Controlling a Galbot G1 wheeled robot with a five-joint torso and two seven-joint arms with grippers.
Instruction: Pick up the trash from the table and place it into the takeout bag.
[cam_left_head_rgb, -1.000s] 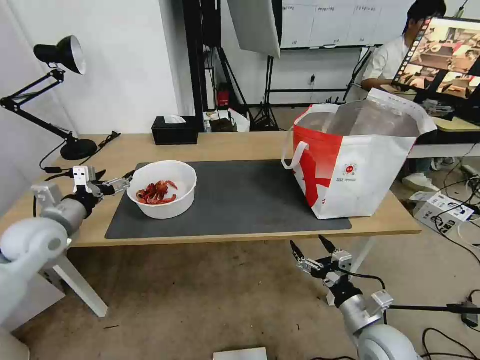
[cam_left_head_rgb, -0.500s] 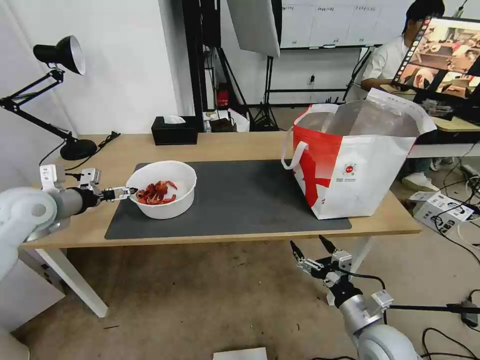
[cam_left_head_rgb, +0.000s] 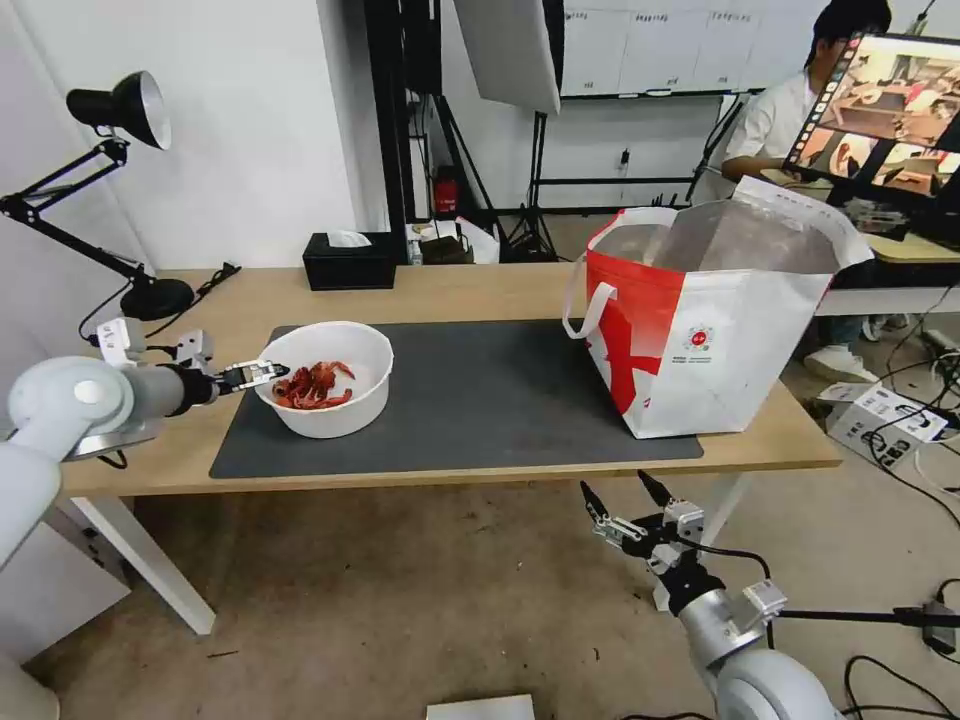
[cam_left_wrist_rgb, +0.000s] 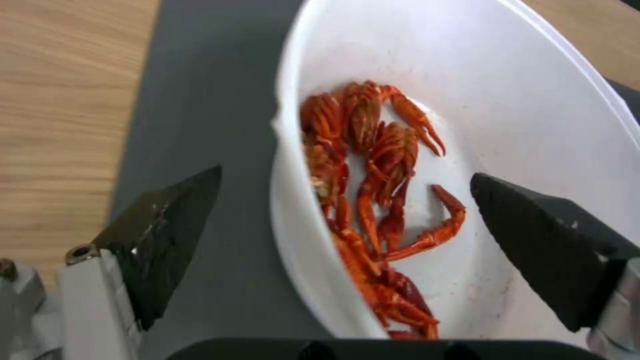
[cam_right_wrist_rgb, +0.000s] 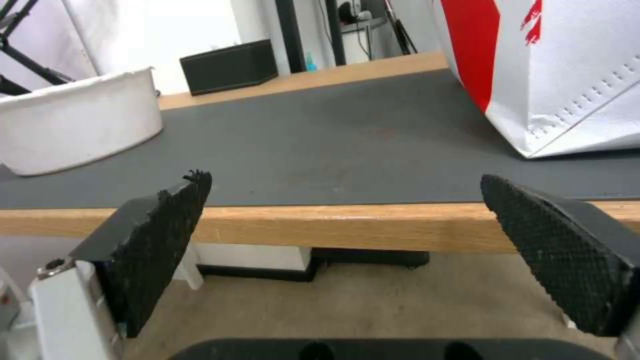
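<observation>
The trash in view is a white round bowl (cam_left_head_rgb: 330, 405) of red crayfish shells (cam_left_head_rgb: 312, 385), standing on the left part of the dark mat (cam_left_head_rgb: 480, 390) on the table (cam_left_head_rgb: 450, 285). My left gripper (cam_left_head_rgb: 265, 373) is open at the bowl's left rim. In the left wrist view its jaws straddle that rim, one outside the bowl (cam_left_wrist_rgb: 533, 100) and one over the shells (cam_left_wrist_rgb: 373, 150); the left gripper (cam_left_wrist_rgb: 345, 176) holds nothing. The takeout bag (cam_left_head_rgb: 720, 340) stands open on the mat's right end. My right gripper (cam_left_head_rgb: 613, 482) hangs open below the table's front edge (cam_right_wrist_rgb: 347, 225).
A black tissue box (cam_left_head_rgb: 350, 262) sits at the table's back edge. A black desk lamp (cam_left_head_rgb: 155, 297) stands at the back left corner. Cables and a white box (cam_left_head_rgb: 885, 415) lie on the floor at the right.
My left gripper has moved down at the bowl's left rim. The right arm, bowl and bag have not moved.
</observation>
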